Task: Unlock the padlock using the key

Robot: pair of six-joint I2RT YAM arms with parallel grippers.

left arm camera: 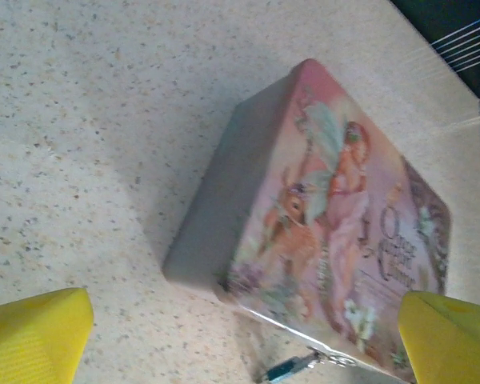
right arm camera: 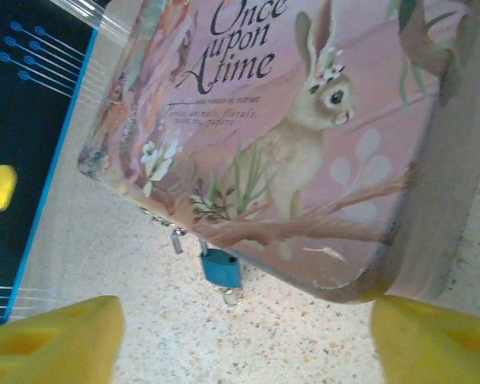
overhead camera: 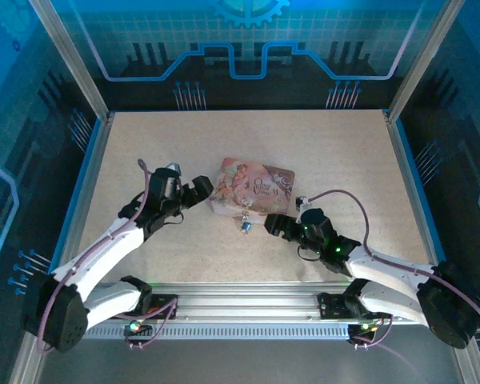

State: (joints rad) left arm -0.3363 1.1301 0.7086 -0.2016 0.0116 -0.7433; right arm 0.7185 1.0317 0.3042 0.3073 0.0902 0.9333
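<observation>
Speckled table (overhead camera: 320,160) holds the tin (overhead camera: 256,186) mid-frame, padlock (right arm camera: 222,268) dangling at its lower edge, seemingly with the key (right arm camera: 233,297) below; my left claw (overhead camera: 197,190) and right claw (overhead camera: 272,225) gape empty, so I'd brace the tin, then pinch squarely.

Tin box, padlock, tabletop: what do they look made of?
Tin box: likely thin sheet metal with a printed pink illustration and satin sheen; it has a rolled rim and rounded corners. Padlock: blue, slightly glossy body, probably painted or anodised metal. Tabletop: speckled beige, matte; laminate or stone-look composite, can't tell which.
</observation>
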